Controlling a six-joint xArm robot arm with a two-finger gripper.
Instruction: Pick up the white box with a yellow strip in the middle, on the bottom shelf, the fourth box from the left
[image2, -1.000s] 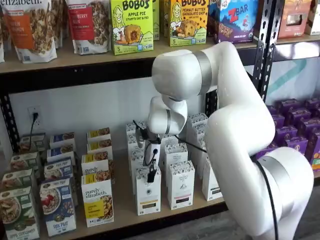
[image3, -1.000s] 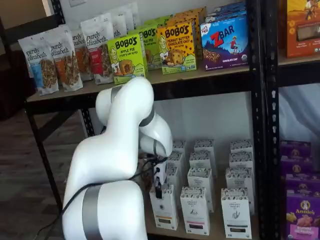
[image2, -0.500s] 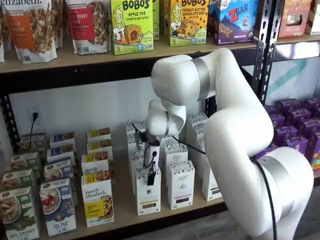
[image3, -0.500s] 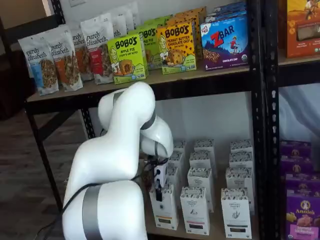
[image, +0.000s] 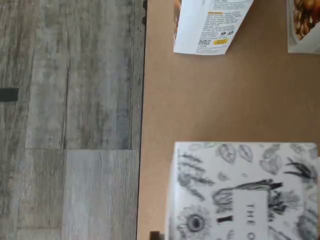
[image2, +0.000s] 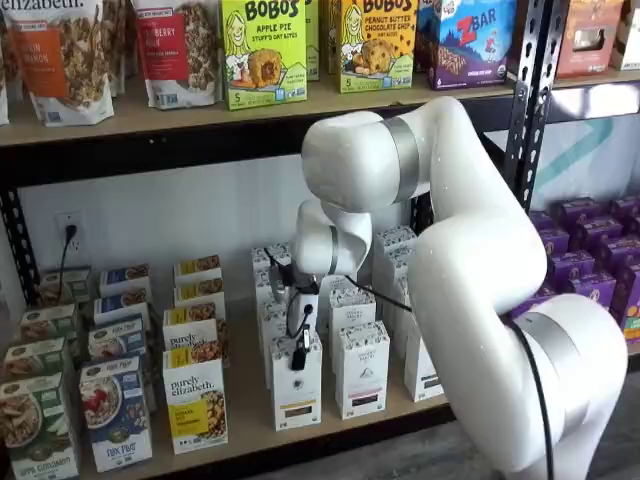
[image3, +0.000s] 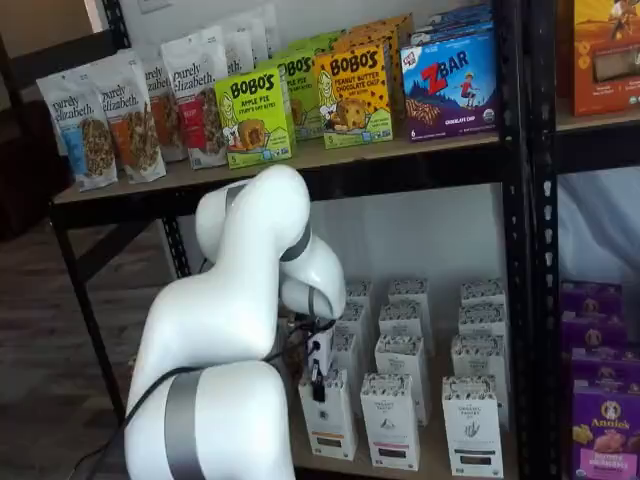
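Observation:
The white box (image2: 297, 388) stands at the front of the bottom shelf (image2: 248, 415), with a yellow-tan band low on its front. It also shows in a shelf view (image3: 328, 422). The wrist view shows its speckled top (image: 245, 195) on the tan board (image: 200, 100). My gripper (image2: 298, 356) hangs right at the top front of this box, and it shows in both shelf views (image3: 318, 386). Only a narrow black finger shape shows, so I cannot tell whether the jaws are open or closed on the box.
A like white carton with a darker band (image2: 362, 370) stands just right of the box, with several more white cartons behind. A "purely elizabeth" box (image2: 195, 402) stands to its left. The shelf's front edge and the wood floor (image: 70, 120) show in the wrist view.
The arm has shifted slightly and the gripper is still at the box's top. The box has not moved.

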